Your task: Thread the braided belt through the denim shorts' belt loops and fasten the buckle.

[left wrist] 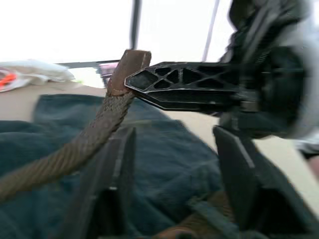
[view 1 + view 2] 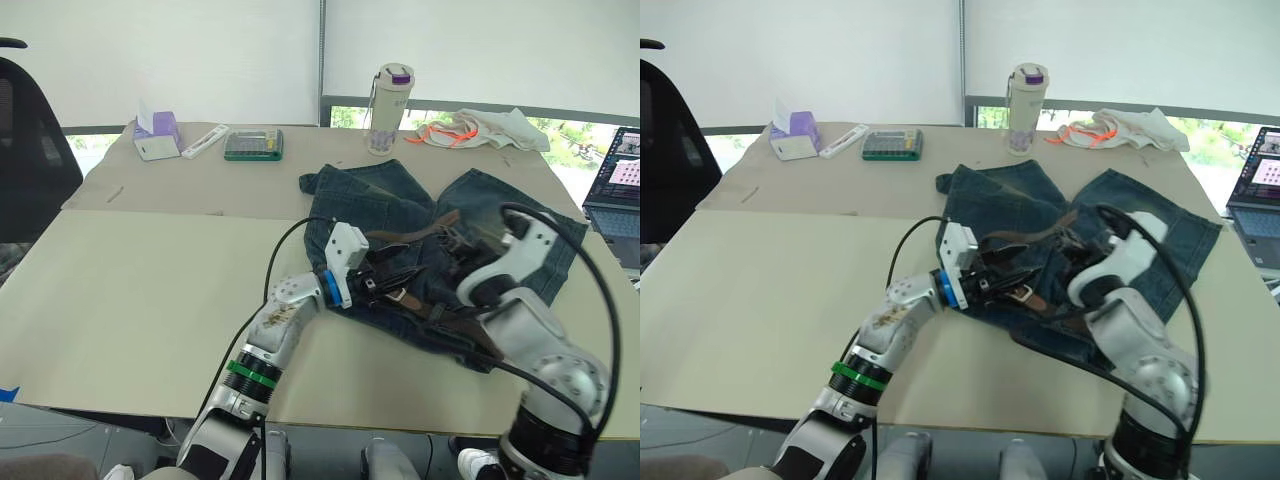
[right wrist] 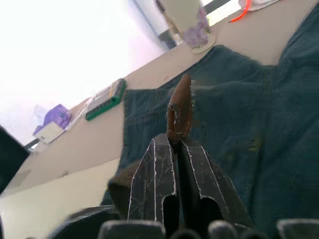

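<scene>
The denim shorts (image 2: pixel 360 200) lie spread on the table's right half, legs pointing away from me. The braided belt (image 2: pixel 400 236) runs in brown loops across their middle. My right gripper (image 3: pixel 174 142) is shut on the belt's brown tip (image 3: pixel 180 104) and holds it raised above the denim. My left gripper (image 1: pixel 173 132) stands open just opposite, with the strap (image 1: pixel 89 139) passing over one finger (image 1: pixel 114 184). From the head both grippers (image 2: pixel 390 283) (image 2: pixel 452 248) meet over the waistband. A pale metal bit by the left fingers may be the buckle (image 2: pixel 1023 292). The belt loops are too small to tell.
At the table's back stand a bottle (image 2: pixel 392 100), a white cloth with orange cord (image 2: pixel 480 128), a calculator (image 2: pixel 253 145), a purple tissue box (image 2: pixel 157 135) and a white bar (image 2: pixel 204 141). A laptop (image 2: pixel 615 185) sits at the right edge, a black chair (image 2: pixel 25 150) at the left.
</scene>
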